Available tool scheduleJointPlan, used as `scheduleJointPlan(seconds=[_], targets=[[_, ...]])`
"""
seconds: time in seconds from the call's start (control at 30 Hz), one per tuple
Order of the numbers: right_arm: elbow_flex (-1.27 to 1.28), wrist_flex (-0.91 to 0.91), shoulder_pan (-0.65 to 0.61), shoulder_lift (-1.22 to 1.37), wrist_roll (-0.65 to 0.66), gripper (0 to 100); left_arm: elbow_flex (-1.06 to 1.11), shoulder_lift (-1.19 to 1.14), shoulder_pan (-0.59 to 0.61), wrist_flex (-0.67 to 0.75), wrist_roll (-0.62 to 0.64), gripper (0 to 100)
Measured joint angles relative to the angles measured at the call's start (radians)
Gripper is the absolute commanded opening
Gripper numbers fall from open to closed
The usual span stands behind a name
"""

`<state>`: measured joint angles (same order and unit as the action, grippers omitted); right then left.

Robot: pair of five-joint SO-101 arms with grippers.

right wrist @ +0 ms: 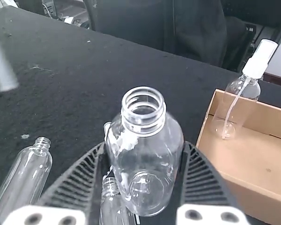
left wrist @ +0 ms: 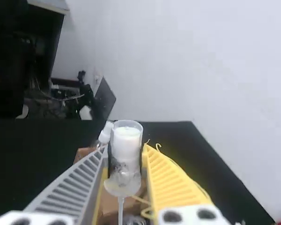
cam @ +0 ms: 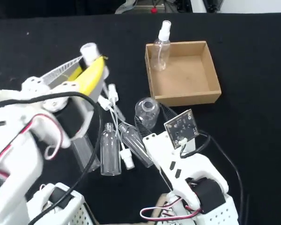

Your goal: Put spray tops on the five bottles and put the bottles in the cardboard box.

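My left gripper is raised over the table's left side, its grey and yellow fingers shut on a white spray top, whose thin tube hangs down in the left wrist view. My right gripper is shut on a clear open-necked bottle held upright just in front of the cardboard box; the right wrist view shows the bottle between black fingers. One bottle with a spray top stands in the box's far left corner.
Clear uncapped bottles lie on the black table between the arms, and another lies under the left arm. Loose spray tops lie beside them. The box floor is bare apart from the capped bottle.
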<state>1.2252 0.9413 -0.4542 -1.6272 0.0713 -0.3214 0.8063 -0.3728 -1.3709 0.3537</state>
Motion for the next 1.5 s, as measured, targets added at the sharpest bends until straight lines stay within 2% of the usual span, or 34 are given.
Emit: scheduleJointPlan(seconds=[0.1, 0.2, 0.37, 0.97, 1.17, 1.3, 1.5], targets=[[0.000, 0.000, 0.000, 0.000, 0.000, 13.4, 0.195, 0.075, 0.000, 0.204, 0.000, 9], [0.000, 0.000, 0.000, 0.000, 0.000, 13.4, 0.356, 0.158, -0.057, 0.379, -0.071, 9], [0.000, 0.000, 0.000, 0.000, 0.000, 13.4, 0.529, 0.213, -0.180, 0.552, -0.219, 9], [0.000, 0.000, 0.000, 0.000, 0.000, 13.4, 0.678, 0.215, -0.213, 0.580, -0.253, 9], [0.000, 0.000, 0.000, 0.000, 0.000, 13.4, 0.738, 0.215, -0.216, 0.580, -0.253, 21], [0.002, 0.000, 0.000, 0.000, 0.002, 13.4, 0.764, 0.216, -0.265, 0.580, -0.253, 21], [0.002, 0.000, 0.000, 0.000, 0.002, 13.4, 0.764, 0.218, -0.265, 0.580, -0.253, 21]])
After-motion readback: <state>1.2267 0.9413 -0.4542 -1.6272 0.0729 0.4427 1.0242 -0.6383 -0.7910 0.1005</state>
